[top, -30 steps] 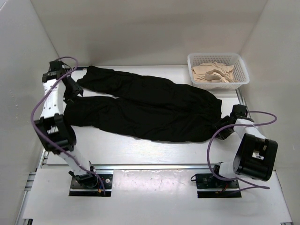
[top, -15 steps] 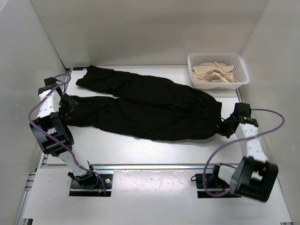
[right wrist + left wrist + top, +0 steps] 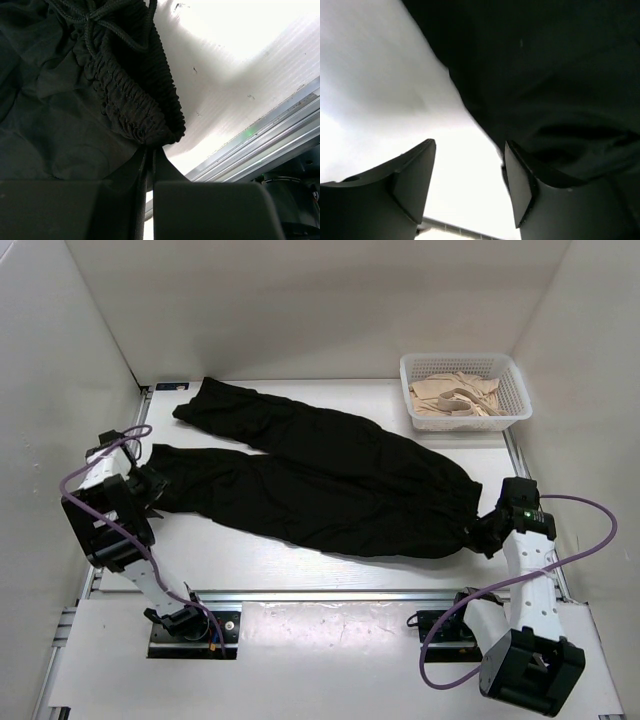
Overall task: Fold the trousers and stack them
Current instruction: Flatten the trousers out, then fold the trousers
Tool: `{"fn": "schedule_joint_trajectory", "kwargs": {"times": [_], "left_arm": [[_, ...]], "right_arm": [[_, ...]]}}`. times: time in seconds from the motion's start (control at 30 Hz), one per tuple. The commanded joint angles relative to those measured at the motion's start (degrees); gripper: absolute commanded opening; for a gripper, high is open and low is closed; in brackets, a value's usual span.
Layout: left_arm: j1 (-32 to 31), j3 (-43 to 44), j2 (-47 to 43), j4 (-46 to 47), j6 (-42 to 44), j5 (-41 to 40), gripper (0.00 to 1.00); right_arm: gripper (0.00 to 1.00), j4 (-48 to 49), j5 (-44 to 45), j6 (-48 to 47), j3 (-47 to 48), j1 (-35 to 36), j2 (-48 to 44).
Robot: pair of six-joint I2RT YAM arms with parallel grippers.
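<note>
The black trousers (image 3: pixel 330 480) lie spread flat on the table, leg ends at the left and waistband at the right. My left gripper (image 3: pixel 150 486) is at the end of the near leg. In the left wrist view it (image 3: pixel 469 185) is open, with bare white table between the jaws and the black fabric (image 3: pixel 550 80) lying over the right finger's outer side. My right gripper (image 3: pixel 486 535) is shut on the near corner of the gathered elastic waistband (image 3: pixel 135 107), with its drawstring above, where the pinch (image 3: pixel 150 147) shows.
A white mesh basket (image 3: pixel 512 370) holding beige garments (image 3: pixel 455 398) stands at the back right. White walls close in the left, back and right. A metal rail (image 3: pixel 330 593) runs along the table's near edge, a little nearer than my right gripper.
The right gripper pulled the waistband toward the near right corner, shifting the trousers nearer and to the right. The left gripper moved nearer, from between the leg ends to the near leg's end.
</note>
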Motion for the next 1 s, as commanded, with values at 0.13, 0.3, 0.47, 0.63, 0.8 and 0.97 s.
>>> {"fn": "schedule_joint_trajectory", "kwargs": {"times": [0.13,0.3,0.47,0.63,0.8,0.97], "left_arm": [[-0.57,4.53,8.16,4.92,-2.28,-1.61,0.79],[-1.19,7.62,11.43,4.92,-2.28,-2.84,1.00],[-1.72,10.70,16.60,4.92,-2.28,-4.95,0.96],[-1.72,11.23,18.82,4.39,-2.28,-4.95,0.11],[-1.72,11.85,11.63,2.37,-1.76,-4.43,0.10],[-1.10,16.85,0.81,0.00,-1.22,-3.72,0.10]], "right_arm": [[0.00,-1.79,0.64,-0.27,2.64,0.16,-2.00],[0.00,-2.32,1.69,-0.27,3.26,0.16,-2.00],[0.00,-1.70,1.69,-0.27,4.31,0.16,-1.40],[0.00,-0.65,1.69,-0.27,5.36,0.16,-0.86],[0.00,-0.65,3.70,-1.93,9.04,0.16,-0.86],[0.00,-1.87,9.16,-7.64,18.36,0.16,2.73]]}}
